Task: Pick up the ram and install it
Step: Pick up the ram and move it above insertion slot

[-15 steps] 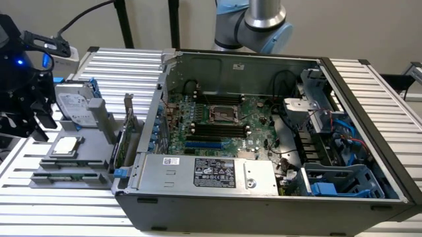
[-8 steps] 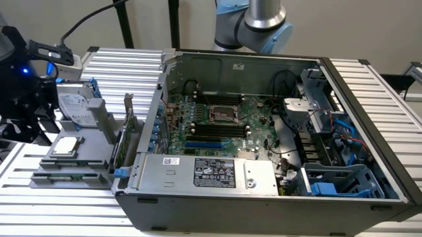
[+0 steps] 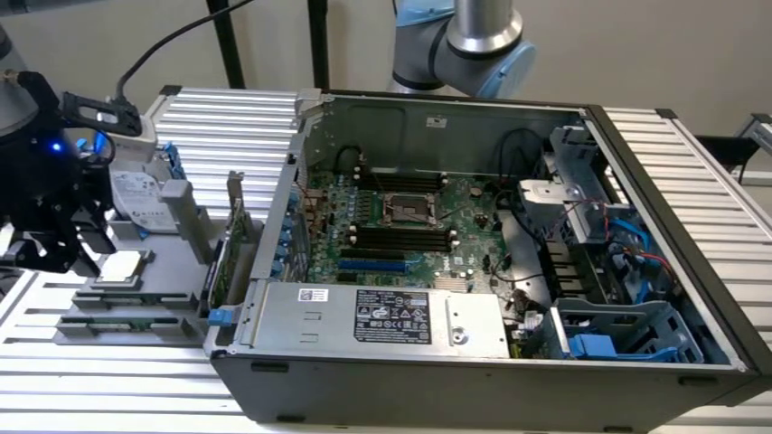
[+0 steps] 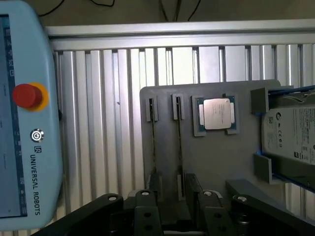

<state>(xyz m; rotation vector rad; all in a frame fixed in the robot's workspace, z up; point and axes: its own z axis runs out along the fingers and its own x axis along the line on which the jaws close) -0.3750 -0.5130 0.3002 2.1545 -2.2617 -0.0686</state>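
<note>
Closest up in the exterior view is the open PC case. Way over at that view's left, the gripper hangs above the grey parts tray, jaws spread partway with nothing between them. Two ram sticks sit in the tray's holders, just beside the gripper. The wrist view adds more: both sticks seen edge-on in their grooves, a CPU next to them, a hard drive past that, and a teach pendant lying off the tray.
</note>
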